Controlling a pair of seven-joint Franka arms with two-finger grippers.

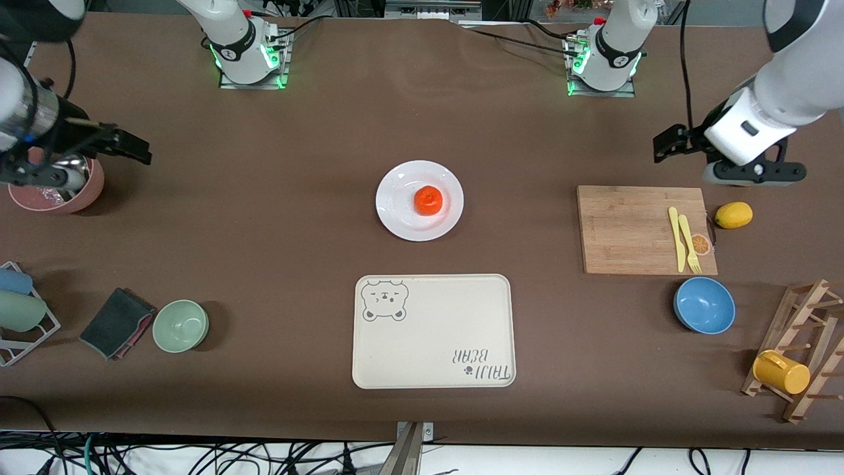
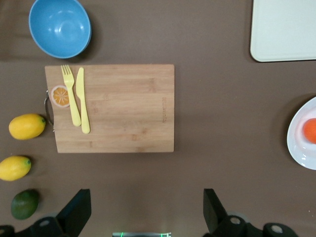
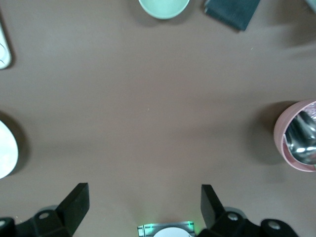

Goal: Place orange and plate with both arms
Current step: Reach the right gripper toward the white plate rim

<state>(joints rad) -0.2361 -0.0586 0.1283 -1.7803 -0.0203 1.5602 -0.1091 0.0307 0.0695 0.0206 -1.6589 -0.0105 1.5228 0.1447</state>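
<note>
The red-orange orange (image 1: 428,200) sits on the round white plate (image 1: 395,204) in the middle of the table, farther from the front camera than the cream tray. My left gripper (image 1: 672,142) is open and empty, up over bare table just past the cutting board's farther edge. Its wrist view (image 2: 144,210) shows the plate's rim (image 2: 300,143) and part of the orange (image 2: 310,131) at the frame's edge. My right gripper (image 1: 128,146) is open and empty, up over the table beside a pink bowl. Its wrist view (image 3: 144,207) shows a sliver of the plate (image 3: 6,150).
A cream bear-print tray (image 1: 433,330) lies nearer the front camera than the plate. At the left arm's end are a wooden cutting board (image 1: 626,227) with yellow cutlery, a lemon (image 1: 733,214), a blue bowl (image 1: 704,305) and a cup rack. At the right arm's end are a pink bowl (image 1: 86,191), a green bowl (image 1: 180,325) and a cloth (image 1: 115,322).
</note>
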